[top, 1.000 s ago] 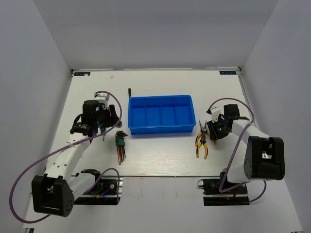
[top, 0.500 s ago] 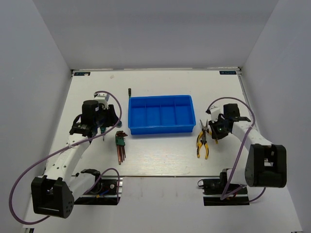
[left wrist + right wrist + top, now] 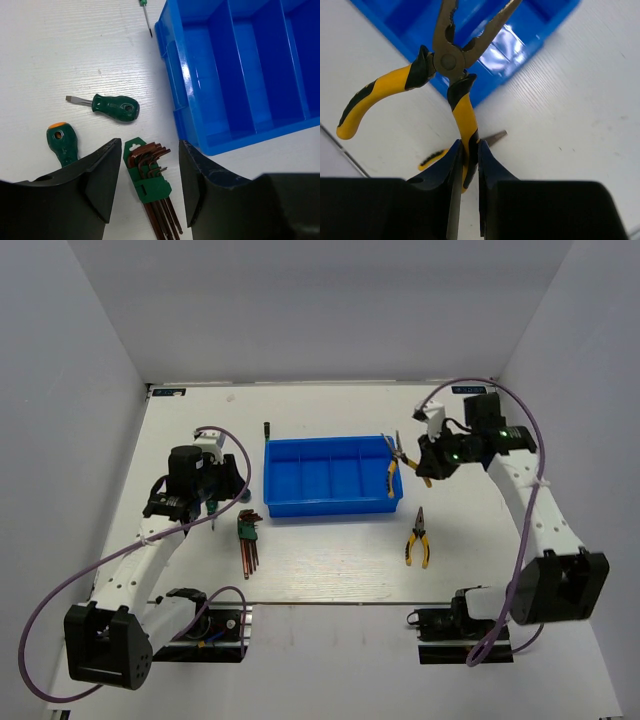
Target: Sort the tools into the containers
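Observation:
My right gripper (image 3: 420, 462) (image 3: 468, 150) is shut on one handle of yellow-and-black pliers (image 3: 393, 462) (image 3: 447, 60) and holds them in the air over the right end of the blue four-compartment tray (image 3: 330, 506) (image 3: 512, 37). A second pair of pliers (image 3: 417, 538) lies on the table below it. My left gripper (image 3: 205, 505) (image 3: 149, 185) is open, its fingers either side of the reddish hex key bundle (image 3: 150, 177) (image 3: 248, 540), above it. A green stubby screwdriver (image 3: 116, 106) and a second green handle with an orange cap (image 3: 62, 142) lie left of the tray (image 3: 240, 75).
A thin dark driver (image 3: 267, 430) (image 3: 146, 17) lies by the tray's far left corner. White walls close in the table on the left, right and back. The arm bases and cables sit at the near edge.
My right gripper has lifted one pair of pliers off the table and carried it up and left to the tray's right end. The left arm has not moved.

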Available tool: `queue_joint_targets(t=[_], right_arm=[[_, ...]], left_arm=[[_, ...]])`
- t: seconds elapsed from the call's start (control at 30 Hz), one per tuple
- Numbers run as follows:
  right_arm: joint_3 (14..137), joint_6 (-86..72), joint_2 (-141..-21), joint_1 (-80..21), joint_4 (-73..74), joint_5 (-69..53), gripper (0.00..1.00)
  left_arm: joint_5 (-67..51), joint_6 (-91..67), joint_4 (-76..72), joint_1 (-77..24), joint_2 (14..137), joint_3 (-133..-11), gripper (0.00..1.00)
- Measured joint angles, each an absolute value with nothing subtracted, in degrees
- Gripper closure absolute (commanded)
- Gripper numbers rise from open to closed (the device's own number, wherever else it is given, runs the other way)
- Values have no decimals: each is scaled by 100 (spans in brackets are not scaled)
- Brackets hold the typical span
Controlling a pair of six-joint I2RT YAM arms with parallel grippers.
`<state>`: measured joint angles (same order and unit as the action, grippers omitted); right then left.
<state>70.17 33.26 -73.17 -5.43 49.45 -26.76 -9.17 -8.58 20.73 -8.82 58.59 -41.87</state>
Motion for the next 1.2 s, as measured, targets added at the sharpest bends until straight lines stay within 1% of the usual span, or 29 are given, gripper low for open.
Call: queue_joint_targets(t=[0.17, 0.3, 0.4, 0.5, 0.53, 0.57, 0.67, 0.7, 0.73, 0.77, 0.83, 0.9, 1.0, 1.2], right_arm=[[7937, 2764, -8460, -1428, 4866, -2803, 100], [8490, 2290, -9194, -2182, 4735, -2405, 100], [8921, 2134, -9526, -2628, 4672, -2036, 100], [9319, 1979, -9806, -3070, 4541, -1675, 100], [9424, 1920, -9904, -3210, 4510, -1564, 100], [9520, 1844, -10001, -3336, 4501, -1472, 100], [10018, 1623, -10464, -3691, 4567, -1197, 100], [10182, 1533, -10641, -3820, 4545, -1096, 100], [10320, 1459, -10825, -3953, 4528, -974, 100], [10377, 1396, -10943, -4049, 4499, -882, 100], [10407, 1313, -11137, -4259, 4473, -598, 100], [10433, 1247, -11299, -4464, 4501, -285, 100], [10702, 1232, -11598, -4740, 4554, 213, 100], [10890, 1256, -11760, -5076, 4491, 1017, 100]], left_arm=[[-952, -858, 2049, -882, 5859, -4185, 40], [-954, -858, 2036, -882, 5815, -4180, 40], [-993, -858, 1940, -882, 5714, -4143, 44], [-1059, -836, 1835, -882, 5577, -4095, 52], [-1074, -832, 1822, -882, 5546, -4095, 61], [-1096, -843, 1796, -882, 5524, -4095, 68], [-1149, -803, 1747, -882, 5487, -4095, 85], [-1153, -812, 1747, -882, 5485, -4095, 85], [-1162, -792, 1747, -882, 5485, -4093, 83], [-1168, -777, 1747, -882, 5485, -4093, 72], [-1181, -755, 1745, -882, 5485, -4093, 55], [-1201, -722, 1747, -882, 5485, -4093, 41], [-1205, -746, 1747, -882, 5483, -4093, 38], [-1203, -749, 1747, -884, 5378, -4088, 38]])
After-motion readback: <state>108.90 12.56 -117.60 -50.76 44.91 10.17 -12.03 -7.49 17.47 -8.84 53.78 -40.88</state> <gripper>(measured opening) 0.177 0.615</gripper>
